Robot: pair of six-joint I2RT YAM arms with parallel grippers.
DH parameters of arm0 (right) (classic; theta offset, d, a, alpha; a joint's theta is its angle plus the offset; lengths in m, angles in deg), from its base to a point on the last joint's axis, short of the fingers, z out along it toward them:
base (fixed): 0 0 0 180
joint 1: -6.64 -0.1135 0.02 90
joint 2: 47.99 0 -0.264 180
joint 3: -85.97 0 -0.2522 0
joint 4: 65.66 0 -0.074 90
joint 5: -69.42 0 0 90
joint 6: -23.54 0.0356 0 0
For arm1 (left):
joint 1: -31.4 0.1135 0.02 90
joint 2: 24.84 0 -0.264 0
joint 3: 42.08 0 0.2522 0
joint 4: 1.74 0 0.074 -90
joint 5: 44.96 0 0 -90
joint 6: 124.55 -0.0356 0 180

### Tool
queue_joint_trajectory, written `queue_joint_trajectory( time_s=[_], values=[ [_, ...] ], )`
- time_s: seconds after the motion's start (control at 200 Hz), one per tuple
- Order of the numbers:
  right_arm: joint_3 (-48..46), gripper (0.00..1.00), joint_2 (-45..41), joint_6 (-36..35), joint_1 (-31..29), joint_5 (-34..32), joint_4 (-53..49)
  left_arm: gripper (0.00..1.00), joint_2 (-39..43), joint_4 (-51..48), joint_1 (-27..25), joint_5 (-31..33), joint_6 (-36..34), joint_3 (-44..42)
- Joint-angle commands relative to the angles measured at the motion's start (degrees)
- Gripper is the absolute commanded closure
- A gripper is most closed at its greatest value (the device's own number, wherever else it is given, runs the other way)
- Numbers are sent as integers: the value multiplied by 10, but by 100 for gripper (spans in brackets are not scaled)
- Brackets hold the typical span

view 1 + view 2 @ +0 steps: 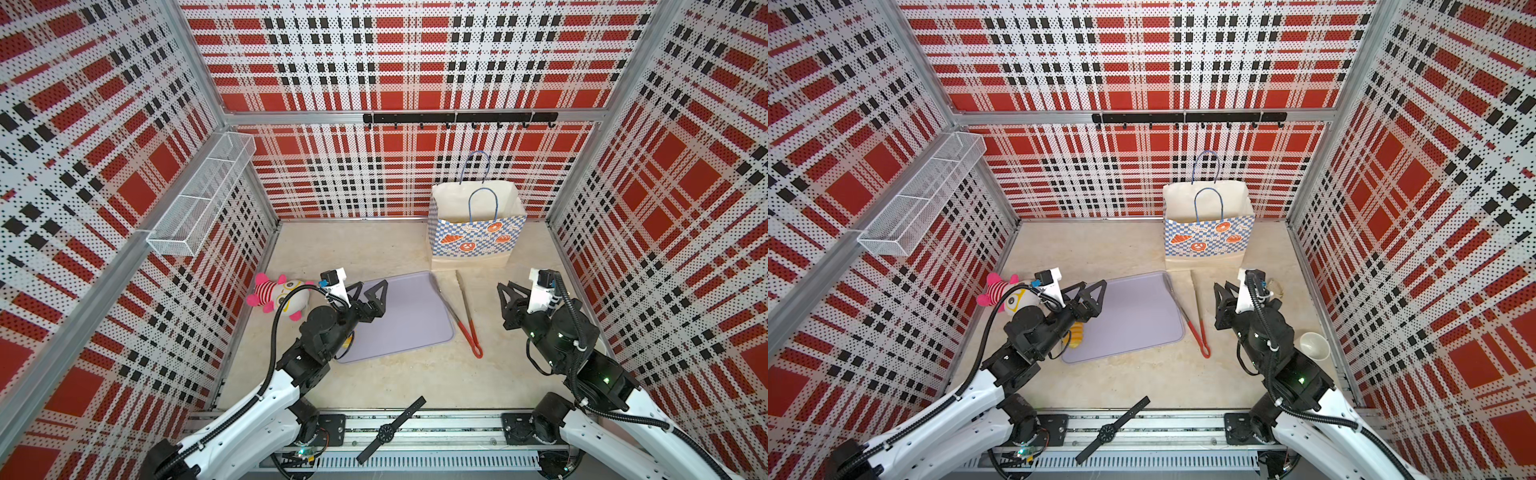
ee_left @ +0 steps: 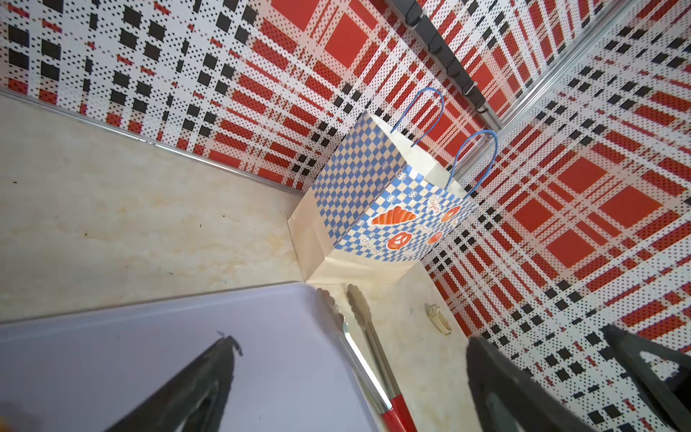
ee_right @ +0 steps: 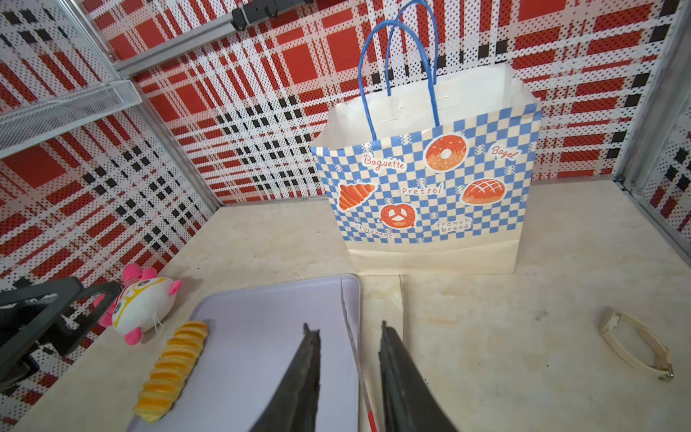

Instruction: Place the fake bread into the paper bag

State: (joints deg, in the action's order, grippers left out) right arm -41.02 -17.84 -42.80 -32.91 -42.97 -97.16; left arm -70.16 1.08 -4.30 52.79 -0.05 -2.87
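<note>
Your left gripper [image 1: 373,283] hung wide-spread over the central lavender tray [image 1: 411,307]; your right gripper [image 1: 507,286] stood narrowly parted, empty.

Both top views look steeply down from the front over the whole scene; both wrist views, low and close, face the tray [image 2: 131,348] and paper bag [image 3: 430,187].

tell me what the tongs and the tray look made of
The tongs: bare shiny metal arms, by the glint, with a red, likely rubbery, coating at the hinge end. The tray: smooth matte lavender, probably plastic, given its rounded moulded rim.
</note>
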Motion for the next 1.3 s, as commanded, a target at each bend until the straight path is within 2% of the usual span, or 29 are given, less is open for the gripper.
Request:
queue_joint_trajectory(
  time_s=[0.0,0.19,0.346,0.601,0.782,0.882,0.982,1.293],
  values=[
    [-18,69,-22,11,2,-14,-28,2,-6,9,-3,-2,7,15],
    [-46,58,11,12,2,9,-38,2,-18,17,-5,-3,22,-1],
    [-91,49,40,32,2,10,4,2,-47,23,-12,-5,26,-6],
    [-94,45,199,34,3,39,29,2,-129,91,-29,-25,31,-18],
    [-88,49,297,30,19,74,68,2,-211,150,-28,-99,-1,-26],
    [-88,54,336,28,52,101,84,0,-252,180,-25,-168,-6,-20],
    [-92,57,368,24,83,126,99,1,-281,194,-26,-196,-10,-18],
    [-103,68,432,-1,134,205,140,0,-260,196,-25,-190,-37,-32]
  ],
)
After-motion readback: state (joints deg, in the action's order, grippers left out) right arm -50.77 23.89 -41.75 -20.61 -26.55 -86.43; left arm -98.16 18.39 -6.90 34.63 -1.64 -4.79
